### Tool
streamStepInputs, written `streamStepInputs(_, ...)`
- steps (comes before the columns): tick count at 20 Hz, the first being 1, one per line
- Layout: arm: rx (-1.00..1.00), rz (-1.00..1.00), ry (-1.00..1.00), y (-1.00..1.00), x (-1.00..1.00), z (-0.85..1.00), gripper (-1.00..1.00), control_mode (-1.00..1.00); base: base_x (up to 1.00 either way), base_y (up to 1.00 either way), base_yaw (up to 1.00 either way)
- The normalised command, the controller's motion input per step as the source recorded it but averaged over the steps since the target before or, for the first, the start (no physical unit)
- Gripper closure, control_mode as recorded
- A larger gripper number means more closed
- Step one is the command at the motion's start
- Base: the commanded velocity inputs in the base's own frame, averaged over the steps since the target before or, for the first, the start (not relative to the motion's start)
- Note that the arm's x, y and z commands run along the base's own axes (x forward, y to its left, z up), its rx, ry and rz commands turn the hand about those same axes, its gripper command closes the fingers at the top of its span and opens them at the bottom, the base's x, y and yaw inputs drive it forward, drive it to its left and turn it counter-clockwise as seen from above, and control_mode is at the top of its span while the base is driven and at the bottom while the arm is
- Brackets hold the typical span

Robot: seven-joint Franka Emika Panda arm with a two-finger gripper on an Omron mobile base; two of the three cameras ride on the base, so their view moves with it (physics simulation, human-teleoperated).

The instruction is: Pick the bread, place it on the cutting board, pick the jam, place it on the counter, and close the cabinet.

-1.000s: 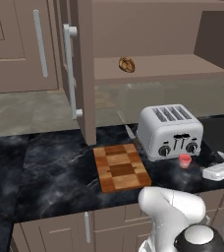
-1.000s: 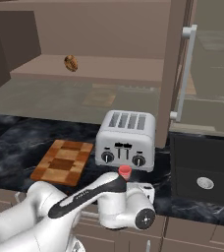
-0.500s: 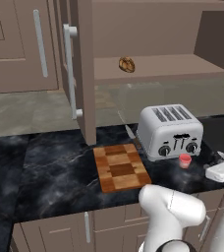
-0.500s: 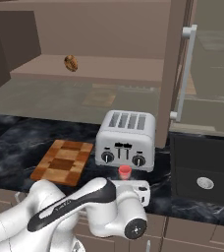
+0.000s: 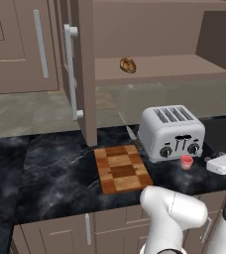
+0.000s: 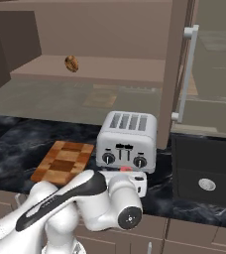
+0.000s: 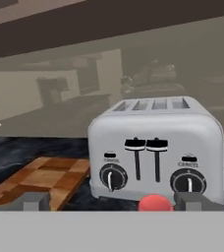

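Showing tiny labels, toaster (image 7: 155,147) beside jam (image 7: 155,203).

Even, dim rendered light; soft, slightly blurred detail.

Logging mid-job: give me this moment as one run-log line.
bread: on cabinet shelf | board: bare | jam: on counter by toaster | gripper: open, low, facing toaster | cabinet door: open
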Motion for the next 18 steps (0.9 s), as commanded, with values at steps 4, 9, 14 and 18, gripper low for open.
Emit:
streamStepInputs(4, 0.00, 0.02, -0.01, 0.01, -0.30, 0.51, -1.00, -1.00, 0.00, 0.00, 0.00)
streamStepInputs(9, 0.00, 0.01, -0.01, 0.03, -0.24, 0.49, -1.00, -1.00, 0.00, 0.00, 0.00)
streamStepInputs(14, 0.00, 0.00, 0.00, 0.02, -0.12, 0.36, -1.00, -1.00, 0.00, 0.00, 0.00)
streamStepInputs(18, 0.00, 0.00, -0.01, 0.03, -0.10, 0.41, -1.00, -1.00, 0.00, 0.00, 0.00)
